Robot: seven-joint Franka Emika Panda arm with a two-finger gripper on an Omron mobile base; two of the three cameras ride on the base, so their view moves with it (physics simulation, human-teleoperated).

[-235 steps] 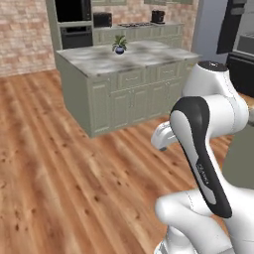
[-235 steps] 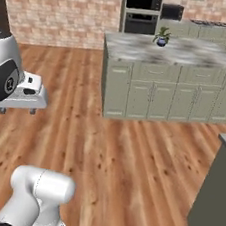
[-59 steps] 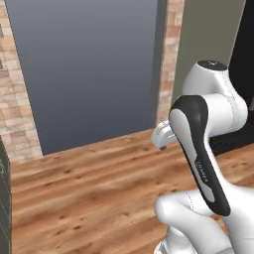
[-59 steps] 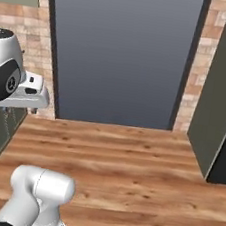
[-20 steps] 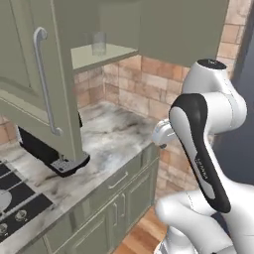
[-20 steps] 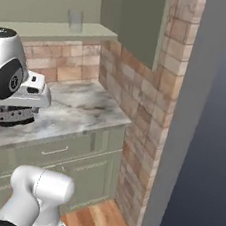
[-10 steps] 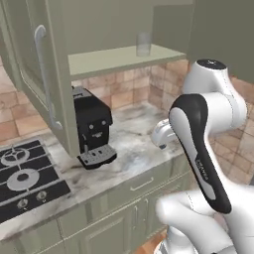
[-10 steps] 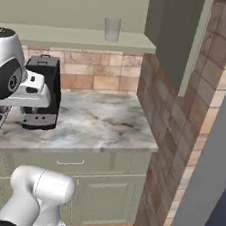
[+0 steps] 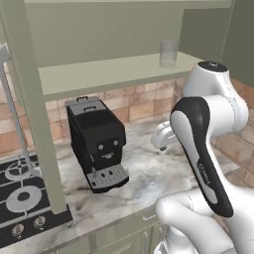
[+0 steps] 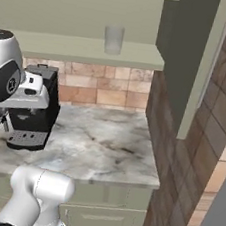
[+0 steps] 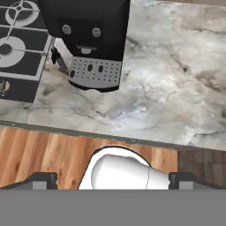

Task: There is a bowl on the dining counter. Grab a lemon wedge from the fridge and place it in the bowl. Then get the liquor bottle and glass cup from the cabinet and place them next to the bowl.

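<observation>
A: Where does the small clear glass cup (image 9: pixel 168 53) stand?

B: Upright on the pale olive shelf (image 9: pixel 114 70) of the open sage-green wall cabinet (image 10: pixel 194 50), near the shelf's right end, high above the black coffee machine (image 9: pixel 96 144) and to its right. No squat red bottle can be seen on that shelf.

A: And the gripper (image 11: pixel 110 178)?

B: Spread wide, pinching nothing. It points down at the veined marble worktop (image 11: pixel 176 84), just in front of the coffee machine and far below the cup.

A: What could go wrong from here?

B: In my judgement, mostly the climb. The hand has to rise past the shelf's front lip; coming up too close under it would knock the edge. The green cabinet door (image 10: pixel 190 59) hangs open just to the right of the cup, so a wide swing could strike it.

A: And at the cup itself?

B: It looks light and smooth. One finger arriving first could tip it or push it back toward the cabinet wall. A high or off-centre grip might let it slip.

A: The coffee machine?

B: It stands near the gripper; a careless turn could brush it.
</observation>
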